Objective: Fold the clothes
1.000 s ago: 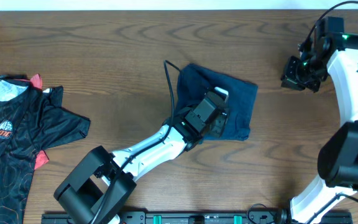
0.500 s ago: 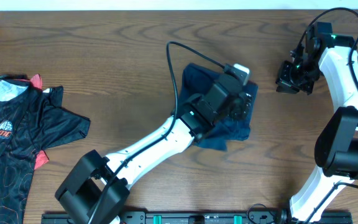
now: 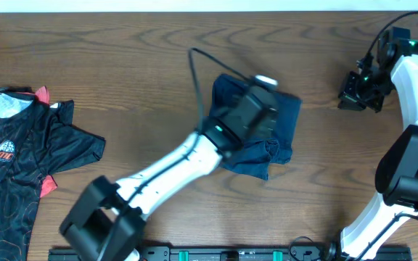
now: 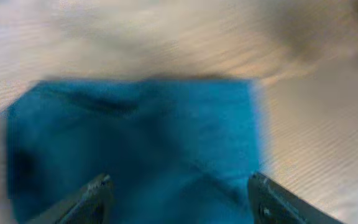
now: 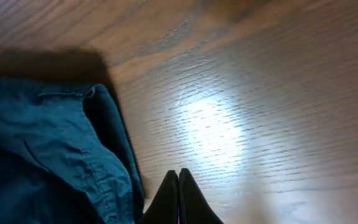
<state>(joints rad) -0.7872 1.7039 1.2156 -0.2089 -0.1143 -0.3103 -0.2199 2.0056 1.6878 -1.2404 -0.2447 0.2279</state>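
A dark navy-blue garment (image 3: pixel 284 123) lies folded into a rough rectangle at the table's middle, its front edge rumpled. My left gripper (image 3: pixel 258 110) hovers over it. In the blurred left wrist view the garment (image 4: pixel 148 137) fills the frame between my open, empty fingers (image 4: pixel 182 194). My right gripper (image 3: pixel 357 91) is at the far right, apart from the garment. In the right wrist view its fingers (image 5: pixel 179 194) are pressed shut on nothing, above bare wood, with the garment's seamed edge (image 5: pixel 48 149) to the left.
A black shirt with a red line print and red trim (image 3: pixel 20 156) lies spread at the table's left edge. The left arm's black cable (image 3: pixel 196 80) loops over the wood beside the navy garment. The table (image 3: pixel 122 58) is brown wood.
My left gripper has risen higher over the garment and opened wider, and the garment's front edge is now more rumpled. My right gripper has moved right, away from the garment.
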